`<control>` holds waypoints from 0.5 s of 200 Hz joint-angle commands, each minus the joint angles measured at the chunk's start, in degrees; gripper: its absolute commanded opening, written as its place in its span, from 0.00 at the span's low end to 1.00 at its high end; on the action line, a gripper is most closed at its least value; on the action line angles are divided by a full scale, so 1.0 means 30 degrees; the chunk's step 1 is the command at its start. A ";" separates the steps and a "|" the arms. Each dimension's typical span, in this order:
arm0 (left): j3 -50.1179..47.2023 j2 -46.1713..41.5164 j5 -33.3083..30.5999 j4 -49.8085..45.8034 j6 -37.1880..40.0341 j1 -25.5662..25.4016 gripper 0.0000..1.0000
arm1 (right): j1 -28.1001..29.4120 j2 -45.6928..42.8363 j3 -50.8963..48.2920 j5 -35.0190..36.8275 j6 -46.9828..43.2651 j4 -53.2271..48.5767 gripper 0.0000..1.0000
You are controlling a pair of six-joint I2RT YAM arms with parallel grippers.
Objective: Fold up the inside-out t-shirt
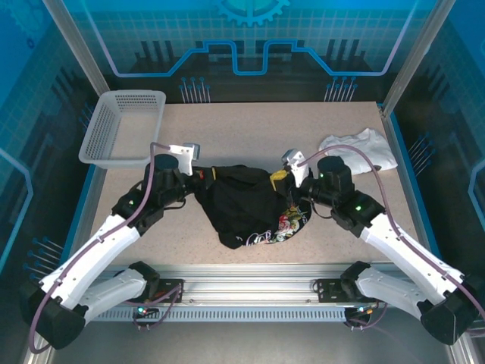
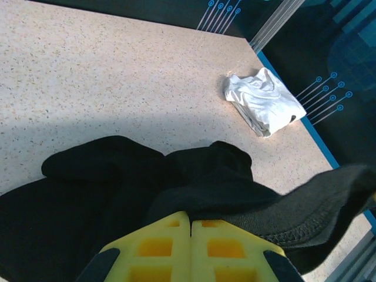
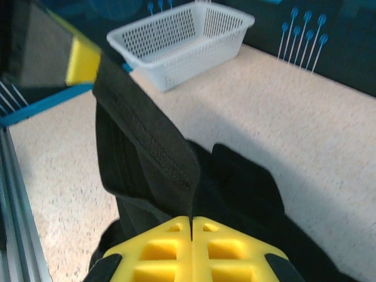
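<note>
Speckled beige worktop [image 1: 250, 129], near edge first: t-shirt [image 1: 241, 205] bunched at centre between the two arms, mostly black, with floral print showing at its near right hem. Left end effector [image 2: 191, 222] has its yellow fingers pressed together on black cloth at the t-shirt's left side; right end effector [image 3: 192, 222] is likewise pinched on a stitched hem strip that rises taut from its tips. Farther back: white basket [image 1: 121, 125] far left, crumpled white garment [image 1: 362, 148] far right, both apart from the t-shirt.
</note>
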 commanded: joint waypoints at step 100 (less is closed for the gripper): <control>0.0063 0.4026 0.2764 0.0617 -0.0795 0.0122 0.04 | -0.2038 0.3527 0.3867 0.1934 0.1036 -0.5729 0.00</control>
